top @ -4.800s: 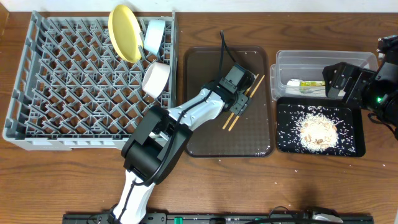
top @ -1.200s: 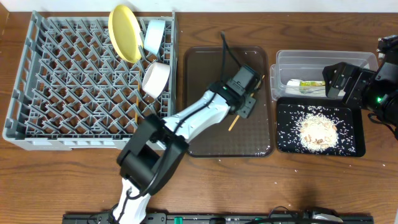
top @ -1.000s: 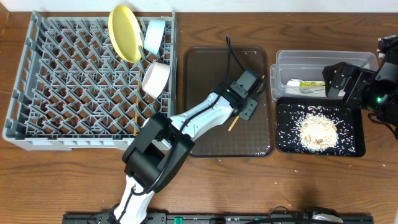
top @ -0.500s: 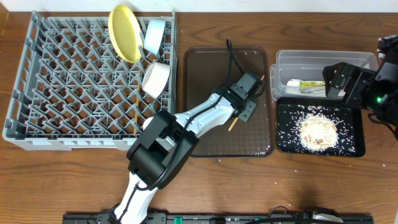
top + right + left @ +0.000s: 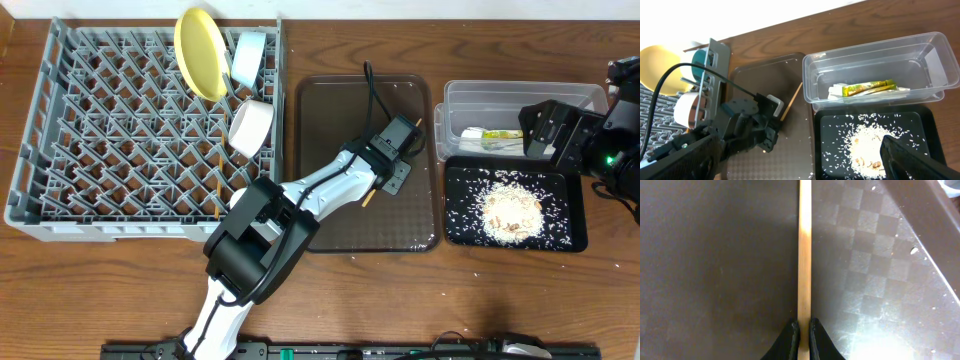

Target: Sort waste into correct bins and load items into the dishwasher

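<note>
Chopstick (image 5: 805, 255), likely light, stiff and slick, sits pinched by the closed left pincer (image 5: 803, 330), running straight ahead of it; a mid-length hold should balance it.

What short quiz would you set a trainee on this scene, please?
1. True or false: the left gripper is shut on a chopstick that lies on the brown tray.
2. What colour is the plate standing in the dish rack?
3. The green-and-yellow wrapper lies in: A) the clear tub; B) the dish rack; C) the brown tray.

Key: 1 true; 2 yellow; 3 A.
</note>
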